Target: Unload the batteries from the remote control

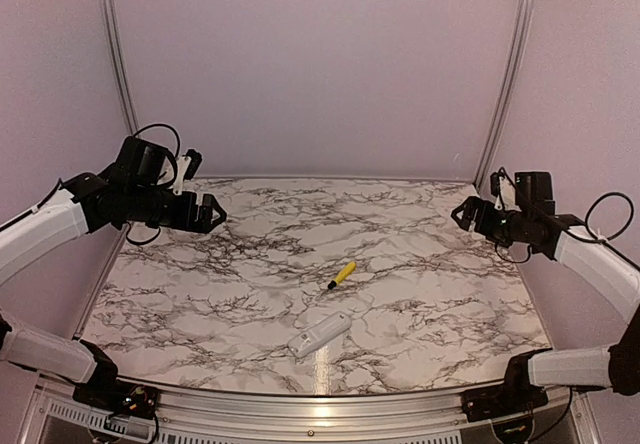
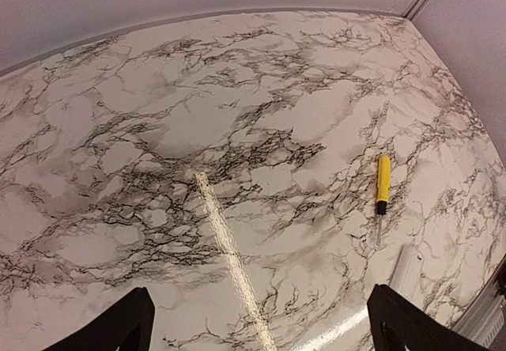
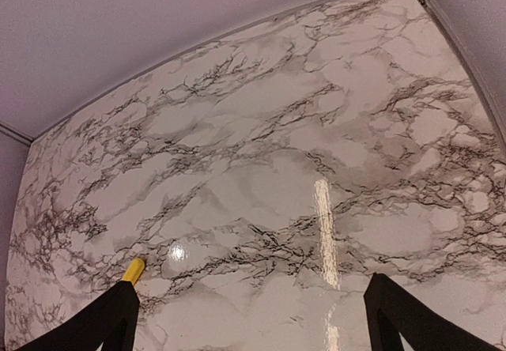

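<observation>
The white remote control point(image 1: 320, 333) lies flat on the marble table point(image 1: 250, 264) near the front edge; one end of it shows in the left wrist view point(image 2: 406, 268). The batteries are not visible. My left gripper point(image 1: 212, 213) hangs open and empty above the far left of the table, its fingertips point(image 2: 111, 329) wide apart in the left wrist view. My right gripper point(image 1: 462, 214) hangs open and empty above the far right, its fingertips point(image 3: 411, 319) wide apart in the right wrist view.
A yellow-handled screwdriver point(image 1: 341, 275) with a black tip lies just beyond the remote; it also shows in the left wrist view point(image 2: 383, 183), and its handle end peeks out in the right wrist view point(image 3: 133, 269). Pale walls enclose the table.
</observation>
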`<state>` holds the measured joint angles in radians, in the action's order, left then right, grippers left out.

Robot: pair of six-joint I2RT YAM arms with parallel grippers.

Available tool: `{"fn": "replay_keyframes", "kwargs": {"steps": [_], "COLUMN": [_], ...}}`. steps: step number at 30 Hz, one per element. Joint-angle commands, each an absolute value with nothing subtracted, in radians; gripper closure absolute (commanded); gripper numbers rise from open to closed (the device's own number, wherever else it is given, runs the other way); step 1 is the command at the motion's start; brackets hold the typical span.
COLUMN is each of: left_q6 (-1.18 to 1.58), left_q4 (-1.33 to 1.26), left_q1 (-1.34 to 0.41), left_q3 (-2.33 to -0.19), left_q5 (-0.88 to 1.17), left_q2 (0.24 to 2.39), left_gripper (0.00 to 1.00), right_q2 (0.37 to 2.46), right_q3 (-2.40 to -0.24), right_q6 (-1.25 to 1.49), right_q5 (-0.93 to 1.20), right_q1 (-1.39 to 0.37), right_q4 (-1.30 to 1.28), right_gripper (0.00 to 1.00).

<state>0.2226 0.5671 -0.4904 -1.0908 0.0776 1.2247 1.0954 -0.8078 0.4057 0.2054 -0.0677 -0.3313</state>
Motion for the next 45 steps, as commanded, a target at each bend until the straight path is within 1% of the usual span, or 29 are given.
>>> {"fn": "replay_keyframes", "kwargs": {"steps": [1, 8, 15, 18, 21, 28, 34, 39, 45], "left_q6": [0.189, 0.159, 0.157, 0.124, 0.069, -0.06, -0.052, -0.023, 0.018], "left_q4": [0.595, 0.523, 0.247, 0.185, 0.166, 0.173, 0.141, 0.13, 0.126], "left_q1": [-0.56, -0.695, -0.78, -0.822, -0.87, -0.98, -1.073, -1.116, -1.159], "left_q3": [-1.064, -0.977, -0.804, -0.774, -0.772, -0.817, -0.849, -0.876, -0.904], "left_q5": [0.068, 0.039, 0.09, 0.076, 0.057, 0.043, 0.007, -0.06, -0.091], "left_q2": [1.2, 1.169, 1.077, 1.084, 1.128, 1.304, 1.42, 1.516, 1.592], "left_gripper": [0.01, 0.01, 0.01, 0.01, 0.01, 0.01, 0.01, 0.01, 0.01], "right_q2": [1.083, 1.089, 1.085, 1.075, 1.062, 1.022, 1.008, 1.003, 1.014], "right_q3": [-0.864, -0.878, -0.869, -0.856, -0.836, -0.806, -0.794, -0.778, -0.773], "right_q6": [0.338, 0.306, 0.296, 0.3, 0.308, 0.327, 0.324, 0.33, 0.328], "right_q5": [0.239, 0.253, 0.33, 0.346, 0.354, 0.359, 0.344, 0.348, 0.355], "right_q1": [-0.132, -0.21, -0.215, -0.215, -0.215, -0.217, -0.218, -0.217, -0.217], "right_q4": [-0.39, -0.404, -0.423, -0.436, -0.442, -0.449, -0.47, -0.469, -0.471], "right_gripper": [0.02, 0.02, 0.02, 0.02, 0.02, 0.02, 0.02, 0.02, 0.02]}}
